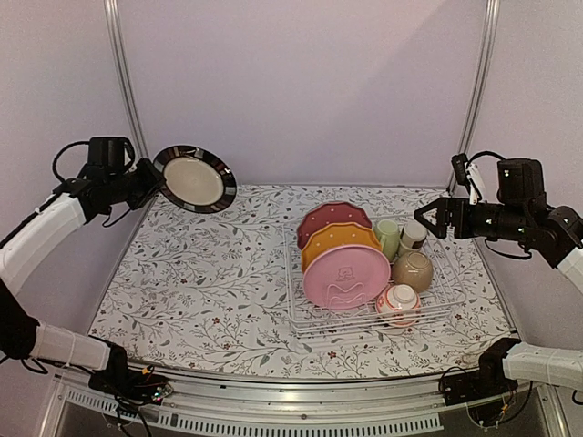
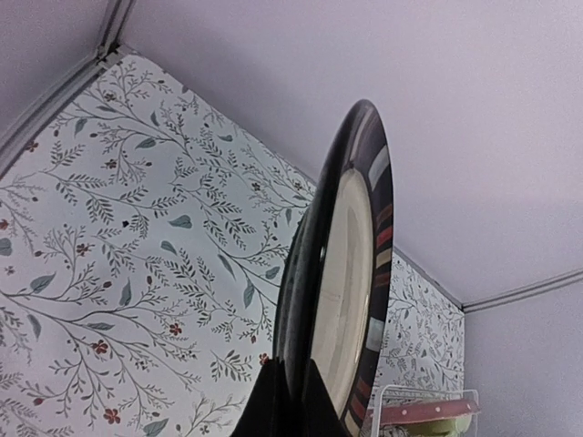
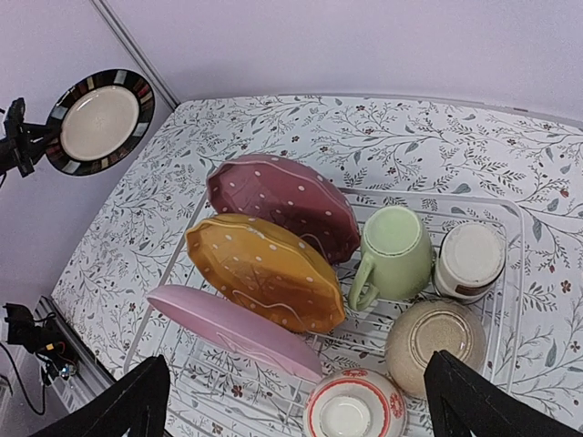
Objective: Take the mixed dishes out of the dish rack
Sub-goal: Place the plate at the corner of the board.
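The left tool (image 1: 153, 181) is pressed tight on the rim of the dark-rimmed beige plate (image 1: 194, 179). It holds the plate up in the air, high over the far left corner of the bench (image 1: 291, 381). The plate sticks out from this tool toward the middle of the bench. It is tipped up on its edge, with its pale face turned to the near side. In the left wrist view, the tool's two fingers (image 2: 264, 410) pinch the dark rim from both sides. The right tool (image 1: 426, 218) is spread wide and holds nothing. It hangs in the air over the right side. The dish rack (image 1: 293, 300) sits just below and in front of it, on the flowery cloth (image 1: 200, 282). Three plates stand on edge in the half of the rack farther from the right tool. The maroon dotted plate (image 1: 332, 217) is at the back, the orange plate (image 1: 339, 237) is in the middle, and the pink plate (image 1: 346, 278) is at the front. Closest to the right tool, the pale green cup (image 1: 388, 237) and the small grey-white cup (image 1: 412, 235) stand side by side. In front of them, the tan bowl (image 1: 413, 270) and the white-and-red bowl (image 1: 398, 303) lie bottom up.
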